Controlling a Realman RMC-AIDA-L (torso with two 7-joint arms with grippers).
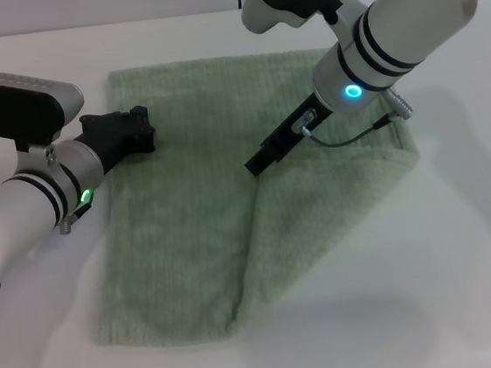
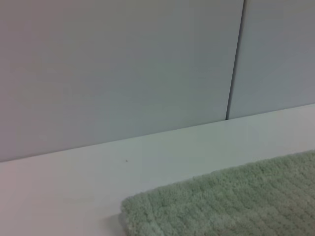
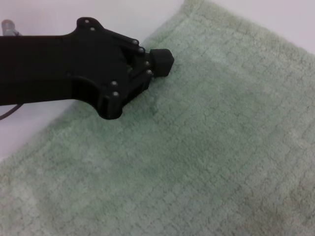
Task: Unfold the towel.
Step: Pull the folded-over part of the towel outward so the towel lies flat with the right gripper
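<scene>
2 grippers over the towel (image 1: 229,194) — right gripper (image 1: 255,164) jaws open, left gripper (image 1: 139,129) jaws unclear — white table (image 1: 462,240).

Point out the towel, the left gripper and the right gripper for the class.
towel (image 1: 181,243): head view, flat single layer.
left gripper (image 1: 139,129): head view, black tip at towel's edge.
right gripper (image 1: 261,160): head view, tip over the towel.

I see the soft green towel (image 1: 189,234) lying flat on the white table. Its right side is still folded over in a slanted flap.
</scene>
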